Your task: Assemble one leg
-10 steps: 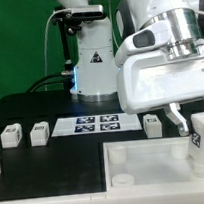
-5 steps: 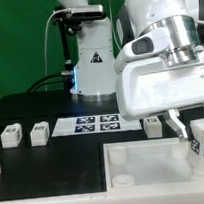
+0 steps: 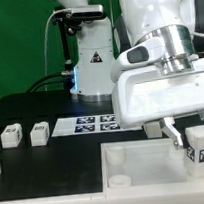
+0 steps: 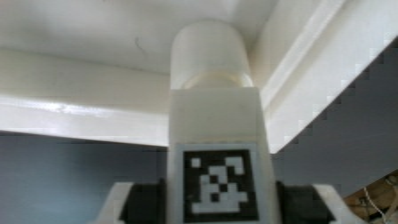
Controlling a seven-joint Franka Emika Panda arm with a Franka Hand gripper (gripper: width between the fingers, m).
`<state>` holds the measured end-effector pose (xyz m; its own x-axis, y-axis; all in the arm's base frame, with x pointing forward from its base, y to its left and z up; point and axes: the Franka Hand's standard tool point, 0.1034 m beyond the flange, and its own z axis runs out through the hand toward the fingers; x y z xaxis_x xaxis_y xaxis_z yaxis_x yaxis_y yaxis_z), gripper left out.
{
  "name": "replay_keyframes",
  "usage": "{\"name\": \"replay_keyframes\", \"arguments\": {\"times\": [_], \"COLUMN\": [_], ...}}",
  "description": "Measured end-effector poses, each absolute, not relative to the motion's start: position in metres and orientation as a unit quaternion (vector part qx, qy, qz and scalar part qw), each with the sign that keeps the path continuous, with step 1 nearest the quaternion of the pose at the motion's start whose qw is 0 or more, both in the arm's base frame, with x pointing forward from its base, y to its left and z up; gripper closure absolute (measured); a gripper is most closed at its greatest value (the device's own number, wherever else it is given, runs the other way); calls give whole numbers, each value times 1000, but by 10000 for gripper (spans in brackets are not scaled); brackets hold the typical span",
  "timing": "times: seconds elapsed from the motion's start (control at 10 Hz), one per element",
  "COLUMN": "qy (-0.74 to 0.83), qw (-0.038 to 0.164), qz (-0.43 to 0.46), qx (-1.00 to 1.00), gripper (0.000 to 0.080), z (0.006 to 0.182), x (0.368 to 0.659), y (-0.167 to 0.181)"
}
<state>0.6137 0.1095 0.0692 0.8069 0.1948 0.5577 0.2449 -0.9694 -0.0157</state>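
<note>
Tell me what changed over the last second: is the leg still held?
The gripper has come down a little, lowering the leg toward the tray, and its body has swung toward the exterior view's left. The fingers stayed shut on the leg; nothing was let go. The two loose legs and the marker board did not move; the tray shifted slightly to the left in that view.

No words, brands or numbers can be read anywhere. The only signs are black-and-white square markers: at least two on the leg clamped in the gripper, others on a loose leg by the table's edge at the exterior view's left and its neighbour, and several on the marker board. A dark label on the arm's base is too small to read.
</note>
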Motion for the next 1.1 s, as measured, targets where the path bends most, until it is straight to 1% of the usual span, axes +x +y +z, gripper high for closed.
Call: {"name": "replay_keyframes", "arguments": {"times": [0.1,0.2,0.3,0.4,0.5,0.6,1.0,1.1], "qy": [-116,-116,-116,-115,-115,-116,-115,-107], "qw": [43,43,43,43,43,43,43,47], "qz": [-288,-288,-288,-288,-288,-288,-288,-273], "qx": [-950,-950,-950,-950,-950,-950,-950,-955], "gripper": [412,272,189,189,158,151,150,150], "z": [69,69,69,69,69,69,69,75], "x": [614,614,614,614,614,613,614,616], "y": [109,109,109,109,109,109,109,112]}}
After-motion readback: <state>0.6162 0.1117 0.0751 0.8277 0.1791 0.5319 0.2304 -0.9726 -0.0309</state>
